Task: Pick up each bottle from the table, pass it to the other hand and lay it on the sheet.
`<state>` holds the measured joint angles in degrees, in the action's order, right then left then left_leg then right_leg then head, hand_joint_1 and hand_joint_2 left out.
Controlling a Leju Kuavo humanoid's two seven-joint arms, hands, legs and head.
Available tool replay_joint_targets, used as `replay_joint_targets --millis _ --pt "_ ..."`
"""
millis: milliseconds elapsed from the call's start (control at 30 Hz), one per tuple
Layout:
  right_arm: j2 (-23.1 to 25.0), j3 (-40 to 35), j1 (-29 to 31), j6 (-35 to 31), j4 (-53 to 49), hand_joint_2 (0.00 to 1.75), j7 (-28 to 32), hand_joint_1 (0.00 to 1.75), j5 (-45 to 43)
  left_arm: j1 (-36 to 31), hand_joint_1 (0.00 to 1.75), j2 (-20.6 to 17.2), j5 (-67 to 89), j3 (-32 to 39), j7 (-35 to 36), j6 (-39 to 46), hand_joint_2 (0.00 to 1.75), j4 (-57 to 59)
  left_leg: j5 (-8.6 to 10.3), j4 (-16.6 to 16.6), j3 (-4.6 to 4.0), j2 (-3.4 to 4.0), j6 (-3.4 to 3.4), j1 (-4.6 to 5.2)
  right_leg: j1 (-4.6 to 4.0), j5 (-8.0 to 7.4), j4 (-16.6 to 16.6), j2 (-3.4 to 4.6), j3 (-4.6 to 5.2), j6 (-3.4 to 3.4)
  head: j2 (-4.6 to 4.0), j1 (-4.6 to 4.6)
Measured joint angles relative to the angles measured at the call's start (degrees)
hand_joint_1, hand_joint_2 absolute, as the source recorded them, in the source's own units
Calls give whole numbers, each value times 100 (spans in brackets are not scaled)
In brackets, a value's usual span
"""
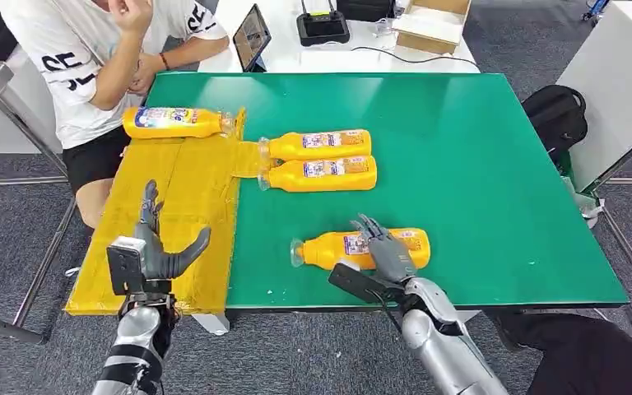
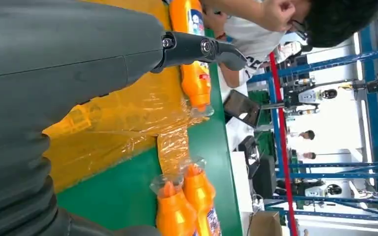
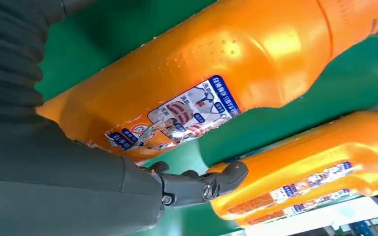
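Right hand [image 1: 385, 249] over nearest bottle [image 1: 362, 248] (fingers spread).

Four bottles, a sheet and two hands on the counter

The right hand [image 1: 388, 253] lies over the nearest bottle [image 1: 362, 248], its fingers [image 1: 370, 228] above that bottle; beyond the fingers two bottles [image 1: 319, 145] lie side by side, necks on the sheet [image 1: 177, 214]. The left hand [image 1: 158, 247] is above the sheet's near end; far beyond its fingers [image 1: 150, 202] a fourth bottle [image 1: 173, 123] lies on the sheet.
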<state>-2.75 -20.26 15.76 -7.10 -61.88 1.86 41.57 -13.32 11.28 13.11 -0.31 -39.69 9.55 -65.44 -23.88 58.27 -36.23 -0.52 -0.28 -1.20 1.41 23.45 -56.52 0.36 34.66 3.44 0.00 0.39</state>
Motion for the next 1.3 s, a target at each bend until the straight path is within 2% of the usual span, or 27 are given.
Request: replay_joint_targets --millis 567,933,1100,1300 --pt "-146 -31 6 -6 -103 175 -109 0 196 2 0 0 -2 37 -2 -6 175 48 0 0 0 0 0 0 -1 0 -1 0 0 0 0 2" --pt "-258 -63 44 227 -168 175 -120 0 185 -2 0 0 -2 39 -2 -109 175 155 0 0 0 1 0 0 -1 0 0 0 1 0 0 0" --pt "-354 -77 245 440 -35 175 -195 0 74 -22 0 0 -11 39 0 -164 175 243 0 0 0 1 0 0 0 -1 0 0 1 0 0 2" --pt "-483 -164 772 743 525 175 -267 0 -44 -128 0 0 -87 31 46 -251 175 404 3 1 3 1 2 0 0 -3 0 0 -3 3 0 0"
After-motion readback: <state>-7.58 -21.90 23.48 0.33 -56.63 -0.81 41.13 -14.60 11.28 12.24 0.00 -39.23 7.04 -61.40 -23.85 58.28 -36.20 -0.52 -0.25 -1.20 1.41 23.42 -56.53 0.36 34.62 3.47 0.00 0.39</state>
